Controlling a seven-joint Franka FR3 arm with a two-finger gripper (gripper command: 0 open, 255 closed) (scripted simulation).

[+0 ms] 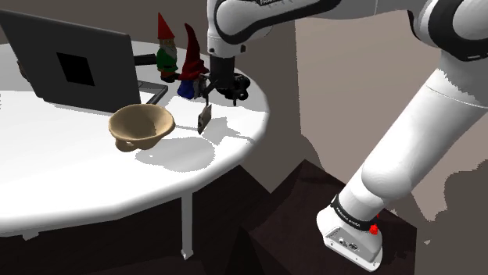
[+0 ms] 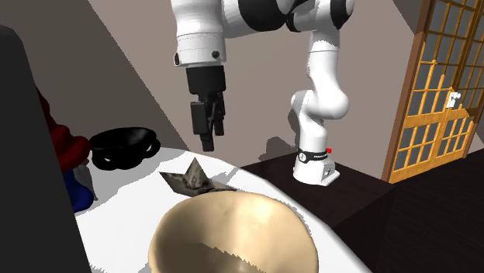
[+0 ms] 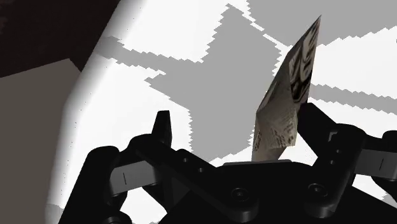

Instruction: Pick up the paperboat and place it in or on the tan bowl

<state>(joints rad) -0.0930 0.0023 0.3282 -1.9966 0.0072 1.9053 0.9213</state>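
Note:
The paperboat (image 2: 188, 177), folded from grey printed paper, stands on the white round table (image 1: 70, 168) just under my gripper (image 2: 209, 141). In the wrist view the paperboat (image 3: 287, 95) rises close beside one fingertip (image 3: 316, 121), while the other fingertip (image 3: 163, 127) stands far off; the gripper (image 3: 236, 119) is open and holds nothing. In the shoulder view the gripper (image 1: 208, 99) hangs right over the paperboat (image 1: 205, 119). The tan bowl (image 1: 141, 125) sits upright and empty to the shoulder view's left of the boat. The tan bowl (image 2: 233, 233) fills the second exterior view's foreground.
Two gnomes, one green (image 1: 166, 51) and one red (image 1: 191, 58), stand behind the gripper. A black bowl (image 1: 235, 83) sits near the table's far edge, and a dark laptop (image 1: 70, 62) stands at the back. The table edge (image 1: 262, 117) lies close to the boat.

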